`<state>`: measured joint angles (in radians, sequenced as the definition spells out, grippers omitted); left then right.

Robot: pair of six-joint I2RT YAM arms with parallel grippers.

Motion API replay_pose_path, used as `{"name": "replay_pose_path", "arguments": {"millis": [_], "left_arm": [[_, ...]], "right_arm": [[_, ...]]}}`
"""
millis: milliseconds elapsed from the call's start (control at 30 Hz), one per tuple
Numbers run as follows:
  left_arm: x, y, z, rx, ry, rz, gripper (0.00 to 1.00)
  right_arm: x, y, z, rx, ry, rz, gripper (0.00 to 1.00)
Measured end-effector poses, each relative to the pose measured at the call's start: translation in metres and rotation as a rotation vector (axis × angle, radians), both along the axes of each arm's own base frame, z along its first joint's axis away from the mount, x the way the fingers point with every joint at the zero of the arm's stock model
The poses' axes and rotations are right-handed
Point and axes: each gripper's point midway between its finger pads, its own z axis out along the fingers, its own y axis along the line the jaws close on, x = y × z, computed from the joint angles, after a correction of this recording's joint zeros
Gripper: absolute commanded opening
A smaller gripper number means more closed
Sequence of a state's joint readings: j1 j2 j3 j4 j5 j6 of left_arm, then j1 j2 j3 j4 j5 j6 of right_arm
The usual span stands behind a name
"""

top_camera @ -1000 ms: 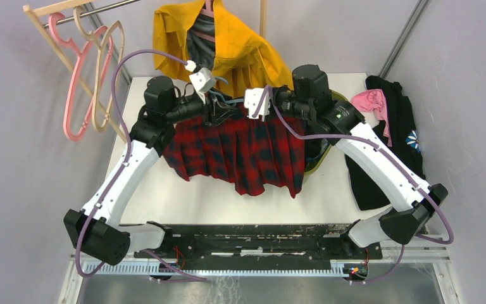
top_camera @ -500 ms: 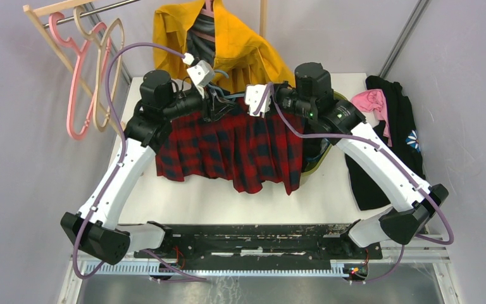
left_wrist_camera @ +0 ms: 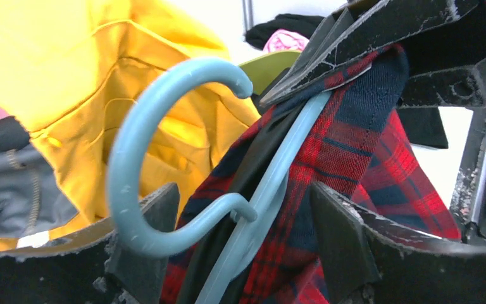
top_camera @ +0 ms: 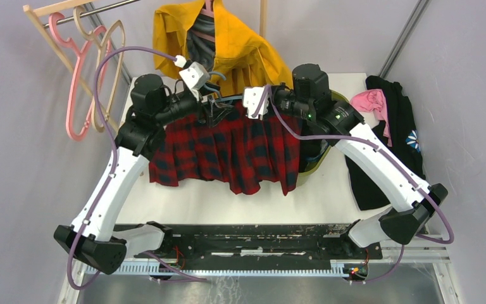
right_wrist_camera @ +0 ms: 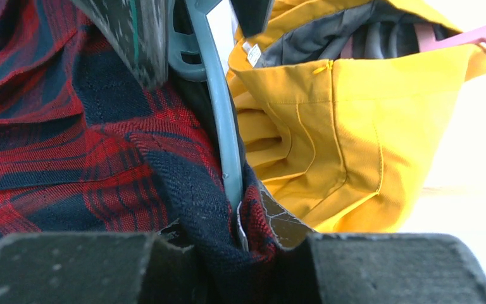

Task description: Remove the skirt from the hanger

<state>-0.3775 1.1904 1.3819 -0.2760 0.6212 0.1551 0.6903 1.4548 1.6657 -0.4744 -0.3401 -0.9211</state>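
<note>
The skirt hangs over the far middle of the bench on its hanger. The right tool pinches the waistband's right end, likely to pull it free. The left tool gapes open around the hook.

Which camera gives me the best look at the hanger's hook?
Left wrist: the blue hook shows large, its whole curve visible. Right wrist shows only the hanger arm beside the skirt; top external, barely a thin blue sliver.
</note>
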Motion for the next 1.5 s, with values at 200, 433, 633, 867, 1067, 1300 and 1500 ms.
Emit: {"name": "replay_pose_path", "arguments": {"millis": [200, 433, 633, 867, 1067, 1300, 1500], "left_arm": [[0.004, 0.015, 0.004, 0.039, -0.049, 0.086, 0.81], [0.01, 0.016, -0.011, 0.062, -0.043, 0.099, 0.74], [0.013, 0.002, -0.024, 0.025, -0.046, 0.022, 0.74], [0.003, -0.024, -0.048, -0.04, 0.036, -0.144, 0.67], [-0.005, -0.026, -0.057, -0.048, 0.063, -0.186, 0.04], [-0.001, -0.024, -0.056, -0.046, 0.062, -0.153, 0.03], [0.014, -0.009, -0.029, -0.025, 0.028, 0.034, 0.03]], "right_arm": [[-0.001, -0.003, -0.009, -0.024, 0.026, -0.008, 0.01], [-0.001, -0.003, -0.01, -0.028, 0.029, -0.009, 0.01], [-0.001, -0.009, -0.021, -0.058, 0.058, -0.03, 0.01], [0.0, -0.01, -0.021, -0.059, 0.055, -0.033, 0.01], [-0.002, -0.011, -0.028, -0.085, 0.068, -0.024, 0.01], [-0.002, -0.01, -0.028, -0.089, 0.062, -0.021, 0.01], [0.005, -0.008, -0.014, -0.058, 0.003, -0.031, 0.01]]}}
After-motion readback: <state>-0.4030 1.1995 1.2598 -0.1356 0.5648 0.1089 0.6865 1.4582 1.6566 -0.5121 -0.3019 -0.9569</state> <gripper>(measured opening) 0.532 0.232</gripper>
